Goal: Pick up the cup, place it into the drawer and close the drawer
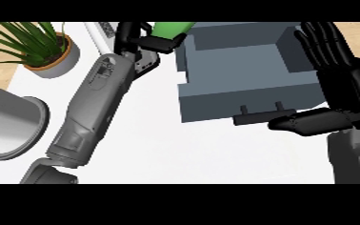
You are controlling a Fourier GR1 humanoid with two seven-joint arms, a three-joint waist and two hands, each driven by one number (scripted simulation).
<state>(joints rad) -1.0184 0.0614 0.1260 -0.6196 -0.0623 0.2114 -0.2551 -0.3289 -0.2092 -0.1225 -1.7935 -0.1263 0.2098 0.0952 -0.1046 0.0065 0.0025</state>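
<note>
Left hand (151, 42) is wrapped around the green cup (172, 29), carrying it at the far left corner of the open drawer (243, 83) (just outside the wall, by the look of it). Right hand (330, 71) rests open at the drawer's right side, thumb near the handle (259, 116). Placement step: next, the cup needs shifting right over the cavity, then release.

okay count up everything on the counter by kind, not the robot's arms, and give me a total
Green cup, held in the left hand: 1
Grey drawer, open: 1
Potted plant: 1
Grey round container, at the left edge: 1
White appliance, partly visible beside the plant: 1
Total: 5
</note>
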